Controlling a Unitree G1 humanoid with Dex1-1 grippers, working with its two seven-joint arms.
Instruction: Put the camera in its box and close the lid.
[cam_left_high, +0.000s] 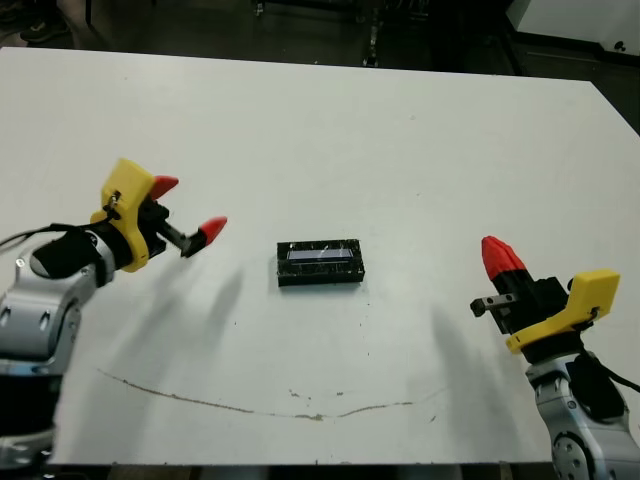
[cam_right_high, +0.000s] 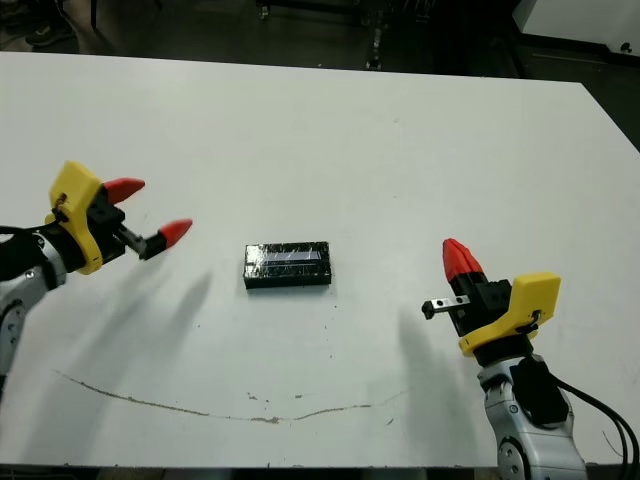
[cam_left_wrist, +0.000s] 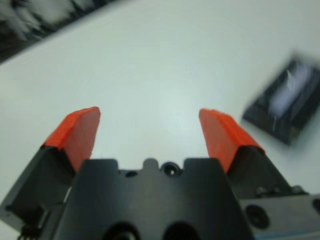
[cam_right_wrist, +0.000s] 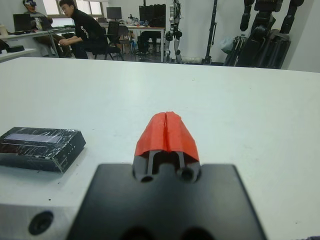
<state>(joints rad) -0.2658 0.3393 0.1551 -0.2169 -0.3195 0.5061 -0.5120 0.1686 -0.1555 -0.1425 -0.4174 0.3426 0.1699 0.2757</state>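
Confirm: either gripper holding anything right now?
Nothing held. Left gripper open, right gripper shut on air; the closed box sits alone between them.

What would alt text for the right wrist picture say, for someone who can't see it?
The right claw, its two red fingertips pressed together, points across a white table. A small glossy black box with its lid on lies flat on the table to one side, apart from the claw. Beyond the table are people seated at desks and standing robot frames.
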